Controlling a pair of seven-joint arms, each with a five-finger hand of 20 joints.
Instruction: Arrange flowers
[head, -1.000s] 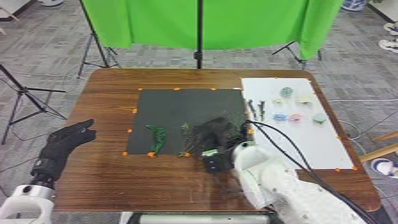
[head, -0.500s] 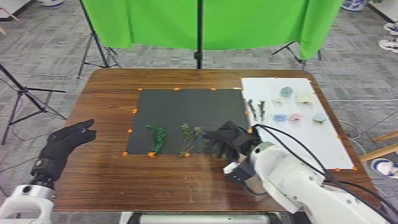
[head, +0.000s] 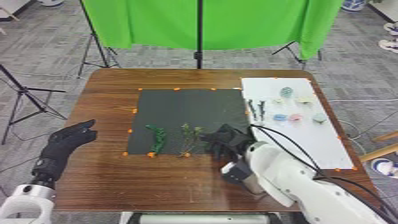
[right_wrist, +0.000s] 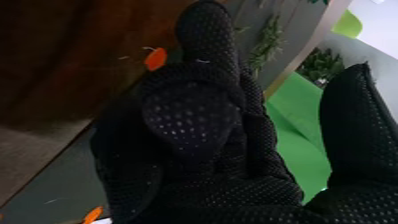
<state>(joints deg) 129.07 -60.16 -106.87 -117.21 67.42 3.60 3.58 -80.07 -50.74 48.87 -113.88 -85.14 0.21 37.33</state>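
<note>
On the dark mat (head: 182, 107) lie a leafy green stem (head: 156, 139) and, to its right, a thinner sprig (head: 188, 136). Beside that sprig, low over the mat's right front part, is my right hand (head: 229, 140), which hides whatever lies beneath it. In the right wrist view my right hand (right_wrist: 200, 115) has one finger extended, another bent forward, and the thumb standing well apart; no held thing can be made out. Greenery (right_wrist: 266, 47) shows beyond the fingers. My left hand (head: 69, 140) is open near the table's left edge.
A white sheet (head: 306, 145) on the right bears dark twigs (head: 262, 110), a blue flower (head: 280, 117), a pink one (head: 295, 118) and several pale or green ones. Orange tape (head: 177, 89) marks the mat's edges. Black cables (head: 284, 142) run along my right arm.
My right hand has shifted right, away from the thinner sprig, with its forearm swinging right too; over the last half second it moved only slightly. My left hand has stayed still.
</note>
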